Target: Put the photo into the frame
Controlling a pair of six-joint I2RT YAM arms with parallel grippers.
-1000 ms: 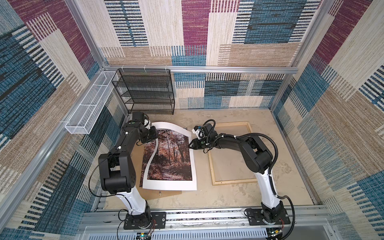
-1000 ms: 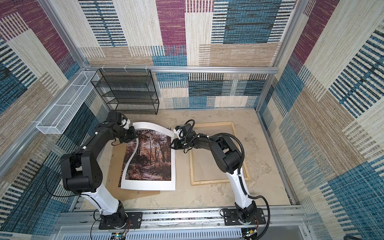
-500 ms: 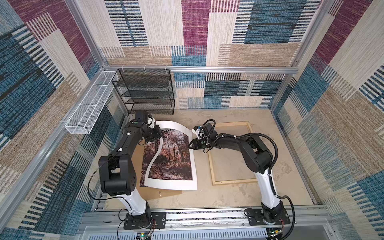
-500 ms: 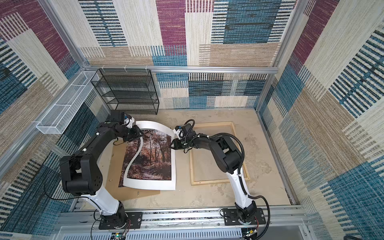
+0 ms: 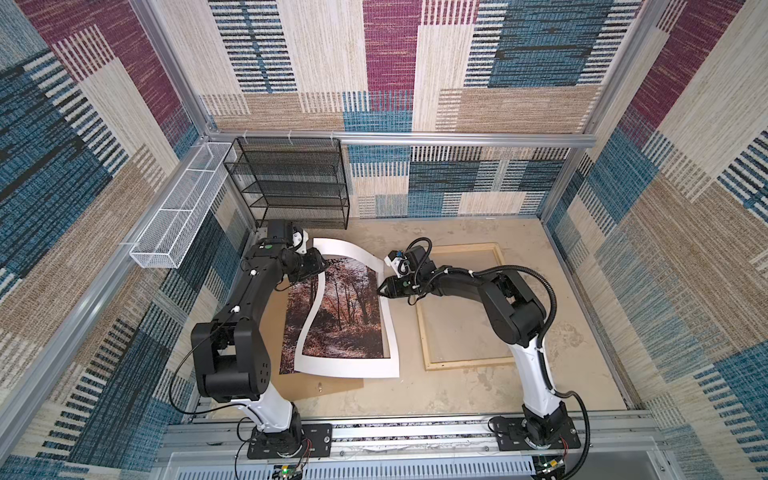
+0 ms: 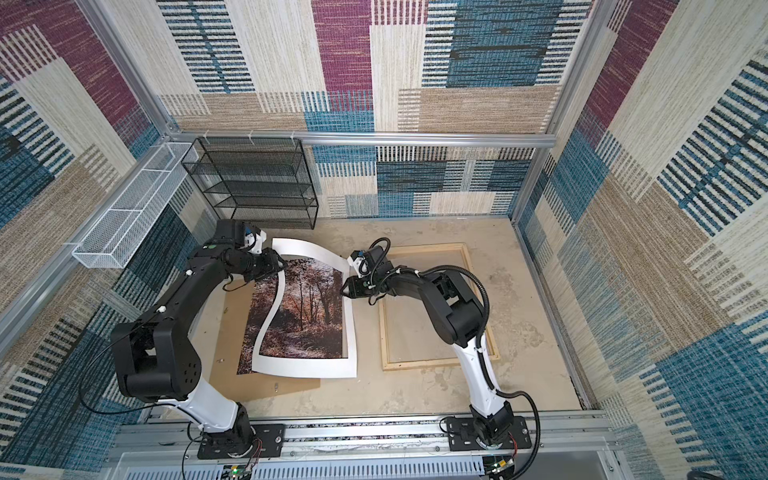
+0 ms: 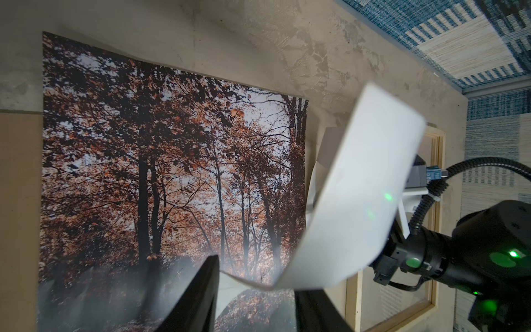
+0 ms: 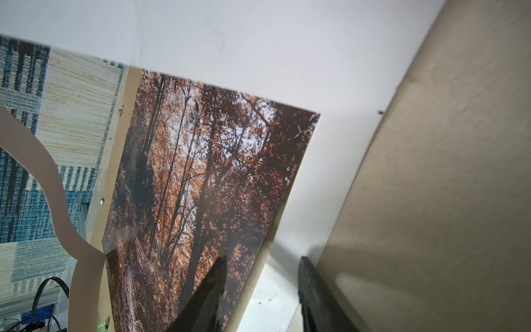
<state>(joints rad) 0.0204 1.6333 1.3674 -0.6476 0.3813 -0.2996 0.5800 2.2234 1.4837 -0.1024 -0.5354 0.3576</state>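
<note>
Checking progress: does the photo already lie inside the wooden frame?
No, the photo lies on the table beside the frame, beneath the white mat.

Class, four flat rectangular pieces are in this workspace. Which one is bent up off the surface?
The white mat: its far end curls up, while the photo, brown board and frame lie flat.

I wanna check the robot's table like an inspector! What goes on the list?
surface: stained beige table.
job's things: photo face up on brown backing board; frame beside it, nothing inside.
clutter: white mat, lifted and bent above photo.
grippers: left gripper at mat's left edge, right gripper at its right edge, both jaws apart.
cables: black hose arcs over right arm.
surroundings: black mesh shelf, white wire basket, patterned walls.
</note>
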